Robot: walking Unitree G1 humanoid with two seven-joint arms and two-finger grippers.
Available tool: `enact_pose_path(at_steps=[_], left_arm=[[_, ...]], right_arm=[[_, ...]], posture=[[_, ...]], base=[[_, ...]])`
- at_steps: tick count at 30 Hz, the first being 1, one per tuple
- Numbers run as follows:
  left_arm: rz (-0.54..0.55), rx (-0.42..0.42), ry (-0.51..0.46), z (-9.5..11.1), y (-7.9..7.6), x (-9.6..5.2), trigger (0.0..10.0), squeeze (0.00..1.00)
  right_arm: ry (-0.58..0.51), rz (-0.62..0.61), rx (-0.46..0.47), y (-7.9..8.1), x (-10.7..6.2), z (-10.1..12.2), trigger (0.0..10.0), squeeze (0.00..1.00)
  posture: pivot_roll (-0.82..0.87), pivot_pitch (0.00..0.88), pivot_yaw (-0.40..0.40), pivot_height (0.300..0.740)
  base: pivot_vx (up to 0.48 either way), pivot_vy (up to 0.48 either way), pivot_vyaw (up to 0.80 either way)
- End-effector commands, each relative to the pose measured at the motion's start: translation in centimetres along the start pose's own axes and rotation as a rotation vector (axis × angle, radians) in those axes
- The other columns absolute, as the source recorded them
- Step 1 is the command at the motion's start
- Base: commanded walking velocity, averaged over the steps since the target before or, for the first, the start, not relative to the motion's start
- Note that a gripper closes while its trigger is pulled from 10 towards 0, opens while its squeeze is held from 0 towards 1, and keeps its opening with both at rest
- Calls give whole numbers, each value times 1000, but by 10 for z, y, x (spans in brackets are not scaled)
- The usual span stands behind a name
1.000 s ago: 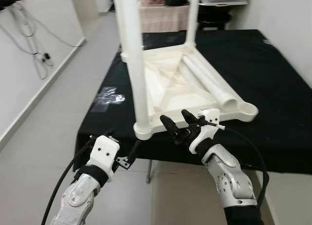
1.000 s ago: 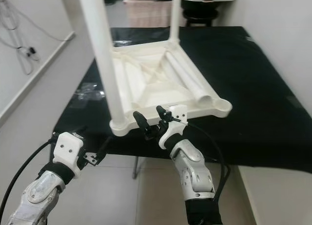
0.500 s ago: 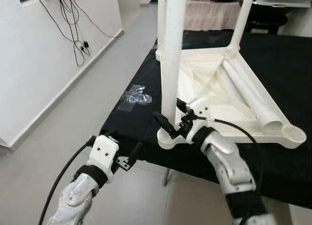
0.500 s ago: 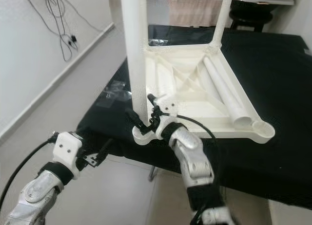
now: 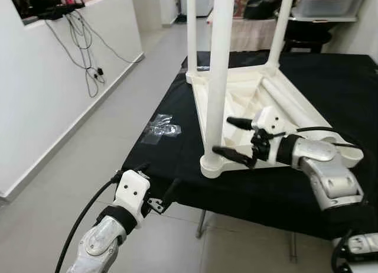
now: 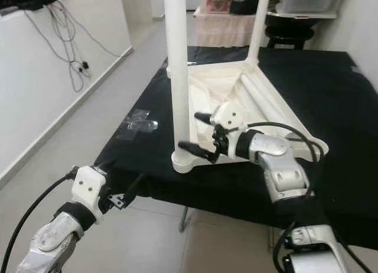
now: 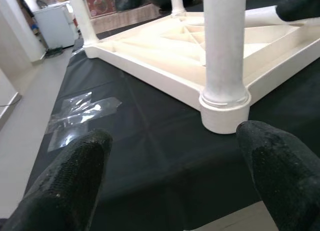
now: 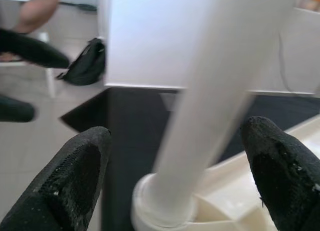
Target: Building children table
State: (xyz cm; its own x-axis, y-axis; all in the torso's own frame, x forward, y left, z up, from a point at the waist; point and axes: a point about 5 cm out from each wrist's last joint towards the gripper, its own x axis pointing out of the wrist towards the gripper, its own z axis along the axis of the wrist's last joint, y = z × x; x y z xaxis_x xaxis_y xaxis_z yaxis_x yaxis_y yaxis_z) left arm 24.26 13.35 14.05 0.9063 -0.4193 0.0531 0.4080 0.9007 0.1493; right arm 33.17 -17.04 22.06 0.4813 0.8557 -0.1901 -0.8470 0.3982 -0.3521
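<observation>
Fingers (image 5: 233,155) astride smooth round leg (image 5: 218,78)

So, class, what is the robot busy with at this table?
A white children's table lies upside down on a black-covered table, with three legs fitted and a loose leg lying inside its frame. The right gripper is open, its fingers either side of the near corner leg, not closed on it. The left gripper hangs open below the table edge.

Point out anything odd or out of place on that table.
One leg lies loose inside the upturned tabletop instead of standing in its corner. Crumpled clear plastic lies on the black cloth near the edge.
</observation>
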Motion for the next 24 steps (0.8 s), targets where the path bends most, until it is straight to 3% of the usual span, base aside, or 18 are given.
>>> enact_pose_path(at_steps=[1,3,7,18,24], left_arm=[[2,-13,26,-5,0,-2,10000,0],[0,-14,27,-5,0,-2,10000,0],[-6,-14,28,-5,-3,-3,10000,0],[-9,-18,30,-4,-4,-5,10000,0],[-15,-20,31,-3,-5,-6,10000,0]], right_arm=[[2,129,-32,11,11,4,10000,0],[9,184,-54,18,21,5,10000,0],[43,263,-100,32,57,1,10000,0],[172,332,-139,30,62,-16,10000,0],[213,226,-153,16,72,-17,10000,0]], posture=[[12,113,4,740],[15,115,1,740],[30,118,-4,740],[32,129,-8,740],[33,134,-7,740]], base=[[0,0,0],[0,0,0],[0,0,0],[0,0,0],[0,0,0]])
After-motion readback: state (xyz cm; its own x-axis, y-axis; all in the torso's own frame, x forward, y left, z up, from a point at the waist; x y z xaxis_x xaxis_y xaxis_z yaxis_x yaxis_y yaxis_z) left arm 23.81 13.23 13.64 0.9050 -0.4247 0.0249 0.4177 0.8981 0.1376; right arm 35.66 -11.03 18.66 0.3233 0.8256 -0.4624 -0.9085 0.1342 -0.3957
